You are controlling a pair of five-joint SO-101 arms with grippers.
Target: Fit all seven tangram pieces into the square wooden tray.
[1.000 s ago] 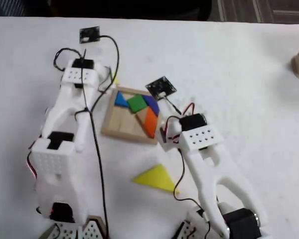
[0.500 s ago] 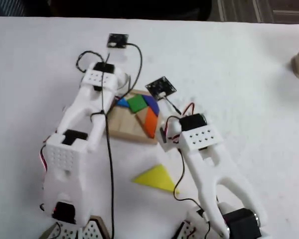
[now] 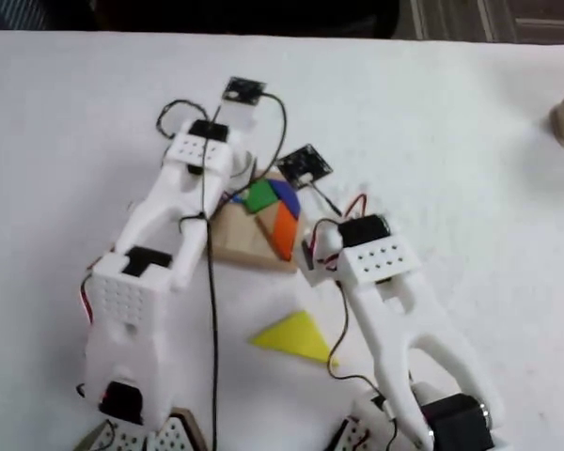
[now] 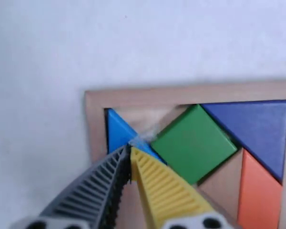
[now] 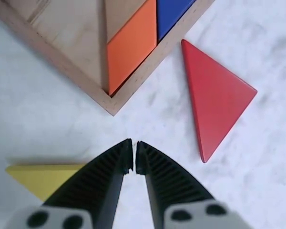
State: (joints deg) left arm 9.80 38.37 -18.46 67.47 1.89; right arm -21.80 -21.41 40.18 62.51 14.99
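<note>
Under my left jaws lies one corner of the square wooden tray [image 4: 93, 124]. The two tips are pressed together with nothing gripped between them. They sit right over the edge of the light blue triangle [image 4: 115, 133] that reaches that corner with only its point, though I cannot tell whether they touch it. Just beyond the tips is the green square [image 4: 193, 143], set on its point beside the light blue triangle. Farther out from these jaws, the dark blue triangle [image 4: 257, 126] lies along the same rim. The orange piece [image 4: 260, 191] lies against its slanted side. Bare wood shows in the tray around them.

Between my two arms, the yellow triangle [image 3: 293, 335] lies flat on the white desk [image 3: 451, 122], outside the tray and apart from it.

My right jaws hang over bare desk just off another corner of the tray, closed to a thin slit and holding nothing. The yellow triangle is behind their tips on the left side. The red triangle [image 5: 214, 95] is ahead on the other side, flat on the desk, near the tray's rim but not touching it. Just inside that rim, the orange piece and the dark blue triangle sit side by side, closest to these jaws.
</note>
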